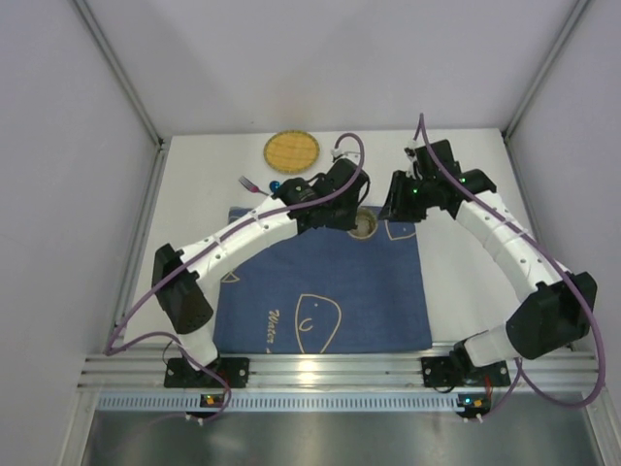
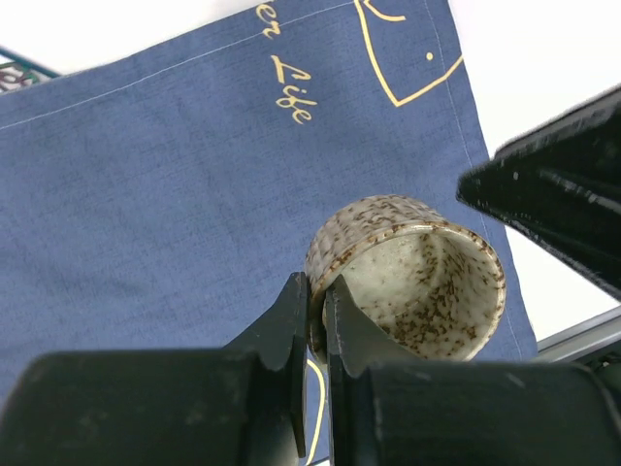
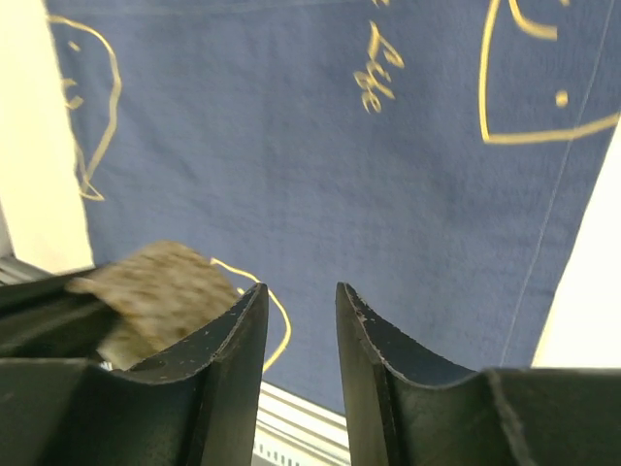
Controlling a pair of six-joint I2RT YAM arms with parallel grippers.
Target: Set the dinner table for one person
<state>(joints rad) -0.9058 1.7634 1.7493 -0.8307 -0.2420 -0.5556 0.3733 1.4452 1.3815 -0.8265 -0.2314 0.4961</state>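
Observation:
My left gripper (image 2: 317,291) is shut on the rim of a speckled beige ceramic cup (image 2: 408,277), one finger inside and one outside. It holds the cup above the far right part of the dark blue placemat (image 2: 194,175). From above, the cup (image 1: 364,223) is at the placemat's (image 1: 320,282) back edge, with my left gripper (image 1: 351,212) on it. My right gripper (image 1: 396,209) is just right of the cup, and in its own view it (image 3: 301,311) is open and empty, with the blurred cup (image 3: 160,286) to its left. The white dinner table (image 1: 466,252) lies under everything.
A round yellow plate (image 1: 291,150) lies at the back of the table. Cutlery with a pink handle (image 1: 250,183) and a small blue thing (image 1: 275,184) lie behind the placemat's left corner. Grey walls close in the sides, and an aluminium rail (image 1: 330,369) runs along the near edge.

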